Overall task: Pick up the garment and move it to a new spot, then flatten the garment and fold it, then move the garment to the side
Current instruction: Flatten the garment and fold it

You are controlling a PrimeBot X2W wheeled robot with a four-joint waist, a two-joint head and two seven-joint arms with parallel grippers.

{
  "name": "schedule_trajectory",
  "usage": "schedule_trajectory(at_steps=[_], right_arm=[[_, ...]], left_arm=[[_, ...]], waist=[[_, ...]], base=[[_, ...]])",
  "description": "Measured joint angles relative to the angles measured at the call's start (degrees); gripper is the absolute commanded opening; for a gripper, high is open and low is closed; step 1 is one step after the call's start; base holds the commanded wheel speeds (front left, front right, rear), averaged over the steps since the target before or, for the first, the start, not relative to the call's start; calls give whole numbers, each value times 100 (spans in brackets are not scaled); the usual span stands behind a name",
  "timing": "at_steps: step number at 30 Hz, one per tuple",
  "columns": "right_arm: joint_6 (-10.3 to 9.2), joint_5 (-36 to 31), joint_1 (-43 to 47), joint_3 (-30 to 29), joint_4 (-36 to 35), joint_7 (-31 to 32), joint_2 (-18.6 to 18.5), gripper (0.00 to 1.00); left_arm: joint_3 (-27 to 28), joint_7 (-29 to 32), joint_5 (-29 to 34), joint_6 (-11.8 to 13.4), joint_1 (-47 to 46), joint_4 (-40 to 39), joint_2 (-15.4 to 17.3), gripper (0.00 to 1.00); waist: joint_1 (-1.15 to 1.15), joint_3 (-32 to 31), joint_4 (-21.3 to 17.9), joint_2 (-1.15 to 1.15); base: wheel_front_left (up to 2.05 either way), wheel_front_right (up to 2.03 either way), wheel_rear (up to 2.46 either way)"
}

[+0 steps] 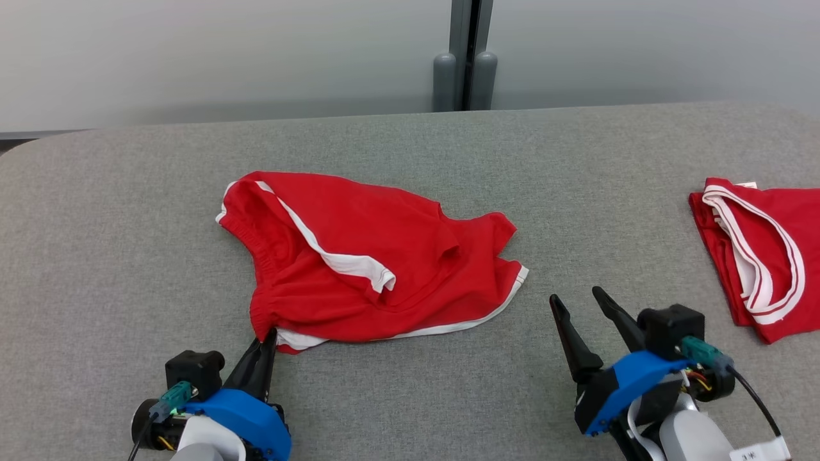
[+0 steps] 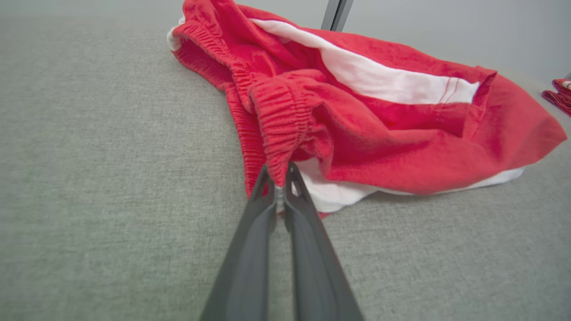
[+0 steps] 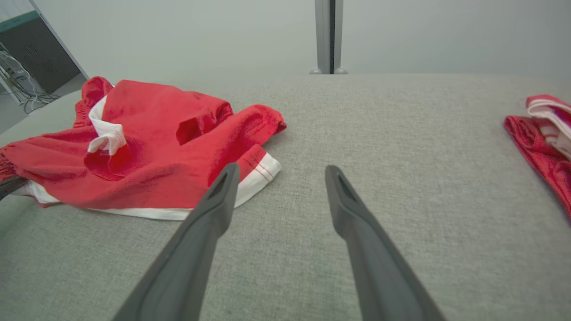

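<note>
Left gripper (image 1: 267,339), lower left, pinches the garment's (image 1: 359,256) elastic edge. Right gripper (image 1: 578,299), lower right, stands spread above the table (image 1: 410,397).

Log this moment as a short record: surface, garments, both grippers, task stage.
surface: grey fabric-covered table
main garment: red shorts with white trim, crumpled, near the middle
left gripper: shut on the shorts' elastic waistband
right gripper: open, over bare table right of the shorts, apart from them
other garment: folded red garment with white trim at the table's right edge
task stage: grasp made, shorts not yet flattened
</note>
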Motion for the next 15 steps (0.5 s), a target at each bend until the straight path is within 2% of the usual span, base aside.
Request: schedule_trajectory(at_steps=[7, 15], right_arm=[[0, 149, -964, 85, 1034, 815, 9, 100], [0, 192, -1833, 181, 2267, 914, 33, 100]], left_arm=[[-287, -82, -133, -1, -209, 13, -8, 0], [-525, -115, -274, -1, -417, -24, -54, 0]], waist=[[0, 189, 124, 0], [0, 414, 321, 0]], base=[[0, 0, 0], [0, 0, 0]])
